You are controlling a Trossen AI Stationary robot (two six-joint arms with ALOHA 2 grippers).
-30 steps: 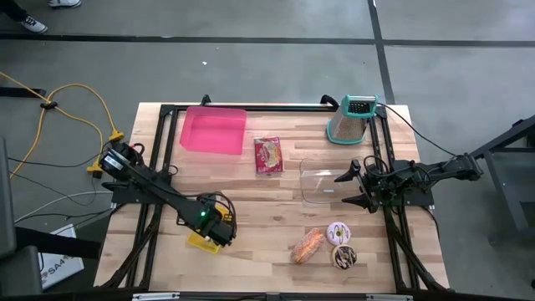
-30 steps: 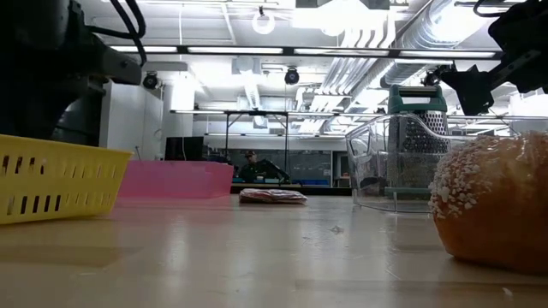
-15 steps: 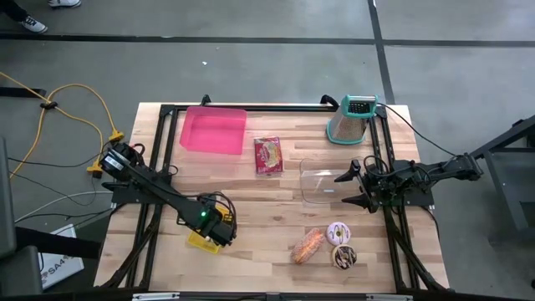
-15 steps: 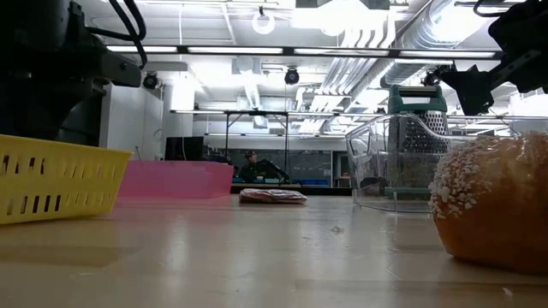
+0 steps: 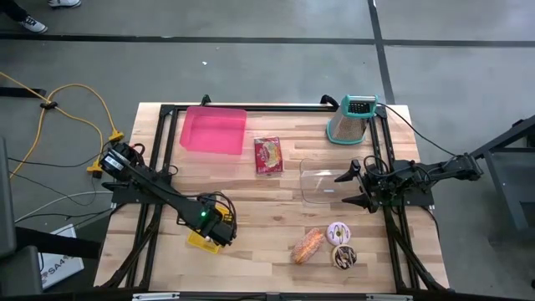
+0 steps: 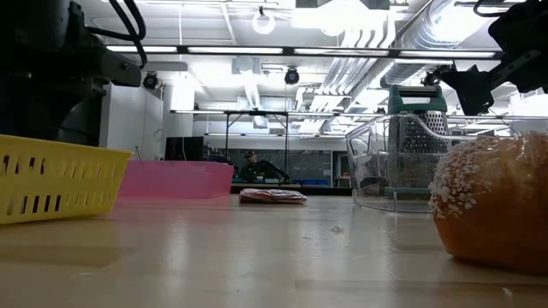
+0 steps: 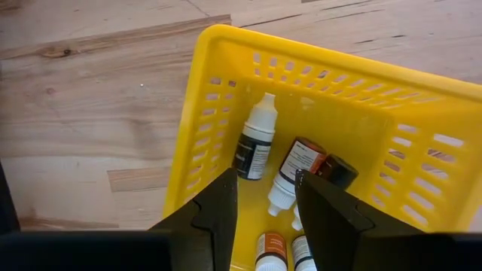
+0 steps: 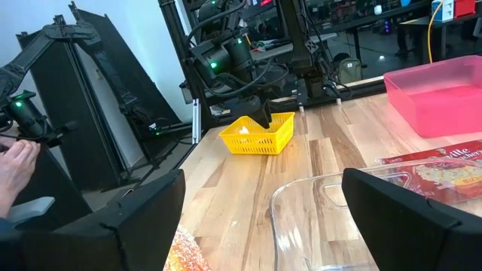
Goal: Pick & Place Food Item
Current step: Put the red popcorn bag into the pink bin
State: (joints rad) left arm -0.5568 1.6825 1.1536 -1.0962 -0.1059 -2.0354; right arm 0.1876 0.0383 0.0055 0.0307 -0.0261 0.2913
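2 tools gape empty: left tool over yellow basket, right tool beside clear container.

Bright even overhead light, ceiling-lamp glare, soft shadows, blurred near doughnut.

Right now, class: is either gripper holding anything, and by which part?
Nothing is held. The left gripper hangs open over the yellow basket; the right gripper is open by the clear container.
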